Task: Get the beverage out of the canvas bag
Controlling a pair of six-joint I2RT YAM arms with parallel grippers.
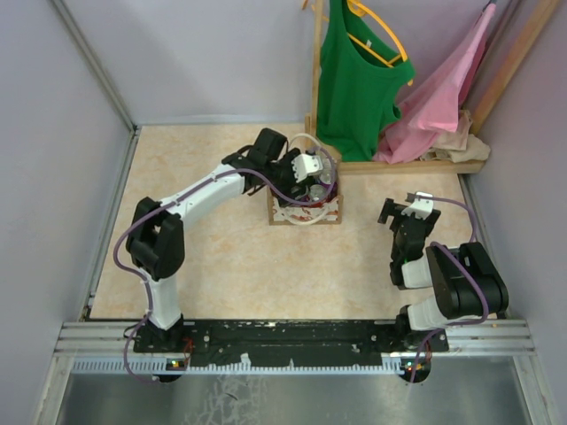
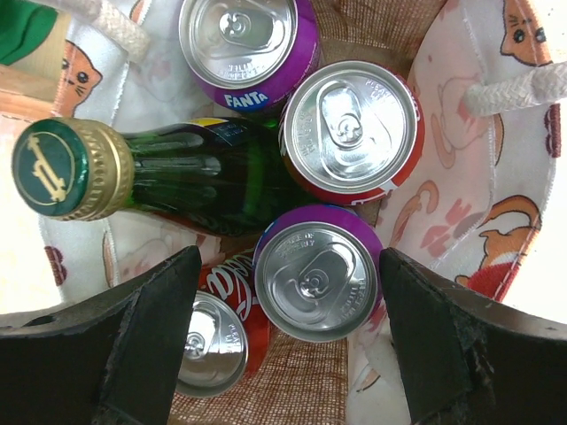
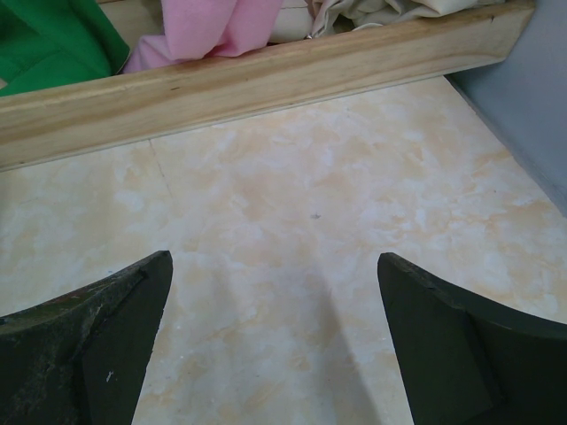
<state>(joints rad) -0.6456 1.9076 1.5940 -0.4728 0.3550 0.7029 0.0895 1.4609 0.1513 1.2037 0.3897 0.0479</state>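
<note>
Your left gripper hangs over the mouth of the canvas bag, jaws spread wide on either side of the nearest purple can. There is little slack around that can. A red-banded can crowds it from behind, and a Coca-Cola can sits just beside it, under the finger at the left of the wrist view. A green bottle leans across the left half of the bag. A rope handle crosses the right wall. Your right gripper, jaws apart, has bare tabletop ahead, up to the wooden rail.
</note>
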